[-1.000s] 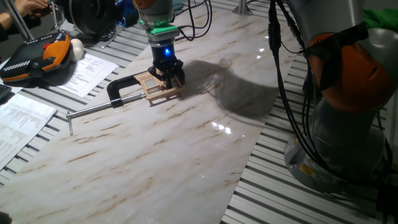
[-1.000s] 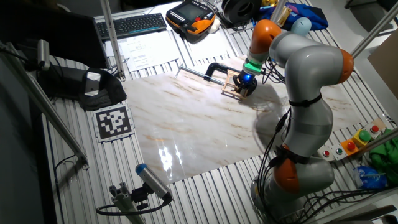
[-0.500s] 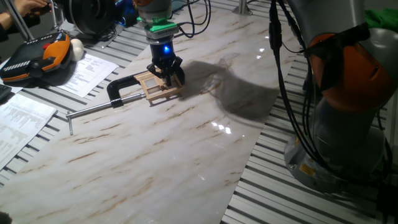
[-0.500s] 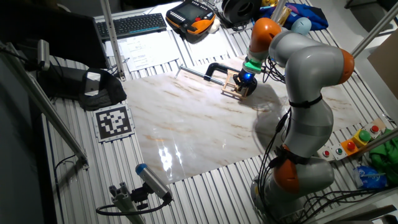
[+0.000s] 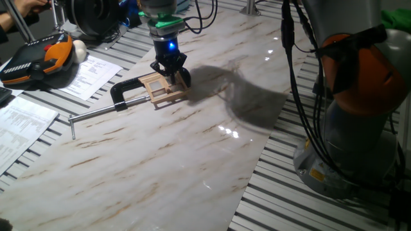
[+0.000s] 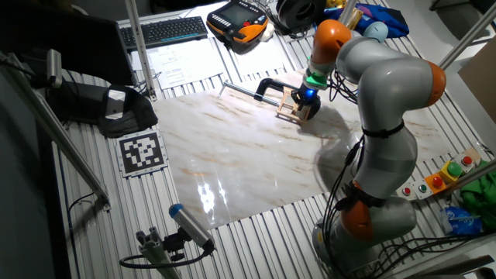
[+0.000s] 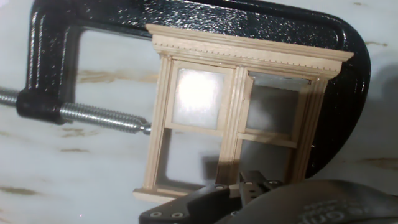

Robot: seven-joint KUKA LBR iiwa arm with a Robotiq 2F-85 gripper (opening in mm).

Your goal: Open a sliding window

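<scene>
Far left in one fixed view, an orange-and-black handheld controller and some papers lie off the marble table. A steel bar leads right to a black clamp, whose jaws grip the small wooden window. The window lies flat on the marble, inside the clamp's C-shaped frame. The gripper stands just above the window's far right end, pointing down. From the hand view the window fills the clamp's mouth, the screw pressing its left side. The fingers are together.
</scene>
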